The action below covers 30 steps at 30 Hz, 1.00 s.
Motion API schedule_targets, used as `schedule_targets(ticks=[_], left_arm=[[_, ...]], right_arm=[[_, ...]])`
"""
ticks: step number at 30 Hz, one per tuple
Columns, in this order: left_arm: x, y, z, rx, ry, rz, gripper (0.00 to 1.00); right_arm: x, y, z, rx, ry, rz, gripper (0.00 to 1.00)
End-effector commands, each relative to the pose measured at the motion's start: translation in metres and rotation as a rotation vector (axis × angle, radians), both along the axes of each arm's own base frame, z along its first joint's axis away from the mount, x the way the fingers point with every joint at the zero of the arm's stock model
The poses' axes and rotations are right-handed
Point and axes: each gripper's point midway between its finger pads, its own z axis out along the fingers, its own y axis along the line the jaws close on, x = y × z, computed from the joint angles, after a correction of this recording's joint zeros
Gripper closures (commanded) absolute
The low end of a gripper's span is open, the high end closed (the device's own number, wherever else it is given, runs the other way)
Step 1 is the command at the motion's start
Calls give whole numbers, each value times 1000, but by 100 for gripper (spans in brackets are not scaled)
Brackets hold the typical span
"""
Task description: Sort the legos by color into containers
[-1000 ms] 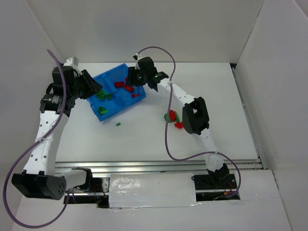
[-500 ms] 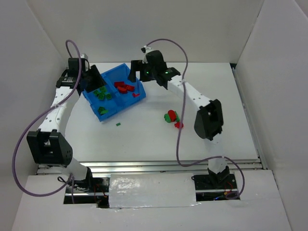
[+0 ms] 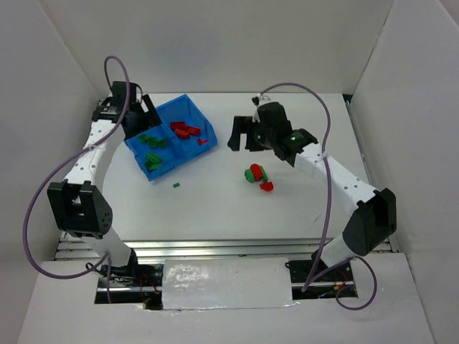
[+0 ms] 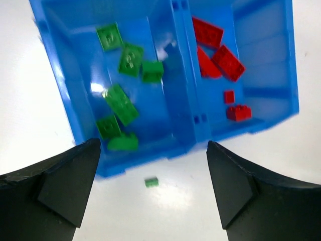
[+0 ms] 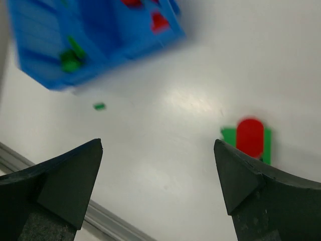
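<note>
The blue bin (image 3: 168, 111) lies tilted at the back left. Its left container holds several green legos (image 4: 120, 103) and its right one several red legos (image 4: 225, 63). On the table lie a small green lego (image 3: 176, 184), a joined red-green pair (image 3: 254, 173) and a red lego (image 3: 267, 187). My left gripper (image 3: 140, 115) hangs open and empty over the bin's far-left edge. My right gripper (image 3: 240, 137) hangs open and empty to the right of the bin, above the table, with the pair (image 5: 248, 138) beside its right finger.
White walls close in the table on the left, back and right. A metal rail (image 3: 229, 247) runs along the near edge, in front of the arm bases. In the left wrist view the small green lego (image 4: 151, 182) lies just outside the bin wall (image 4: 173, 108).
Both grippers have opened. The right arm has swung from over the bin's red side out to the right. The left arm has come down over the bin's back-left corner.
</note>
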Motion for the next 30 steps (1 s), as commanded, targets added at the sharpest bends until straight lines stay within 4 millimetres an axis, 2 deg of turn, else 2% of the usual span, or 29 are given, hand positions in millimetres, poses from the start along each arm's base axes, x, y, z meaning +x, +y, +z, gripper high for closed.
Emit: schedule_targets(ticks=[1, 2, 4, 5, 6, 9, 11, 14, 20, 23, 26, 30], left_arm=[[-49, -43, 5, 66, 106, -23, 1], [-62, -46, -11, 104, 155, -4, 1], [-83, -64, -25, 92, 197, 8, 1], [-92, -80, -35, 91, 217, -20, 1], [-103, -82, -57, 84, 267, 14, 0], [-115, -87, -88, 94, 324, 59, 1], [-118, -85, -98, 109, 342, 83, 6], [-117, -85, -116, 112, 365, 117, 8], [-117, -98, -166, 76, 432, 115, 12], [-114, -100, -175, 66, 417, 111, 12], [-107, -96, -177, 97, 410, 136, 18], [-106, -94, -187, 115, 427, 144, 20]], right_arm=[[-23, -32, -43, -84, 150, -130, 0], [-30, -37, -46, -88, 161, -140, 0], [-41, -41, -49, -84, 193, -153, 0], [-48, -41, -54, -77, 217, -141, 0], [-54, -40, -49, -59, 211, -130, 0], [-70, -39, -49, -38, 221, -109, 0], [-79, -40, -47, -33, 216, -98, 0], [-91, -40, -45, -24, 217, -66, 0], [-104, -40, -44, -21, 209, -19, 0], [-108, -41, -44, -30, 210, 3, 0], [-111, -38, -40, -31, 208, 31, 0], [-112, -36, -35, -27, 198, 54, 0]])
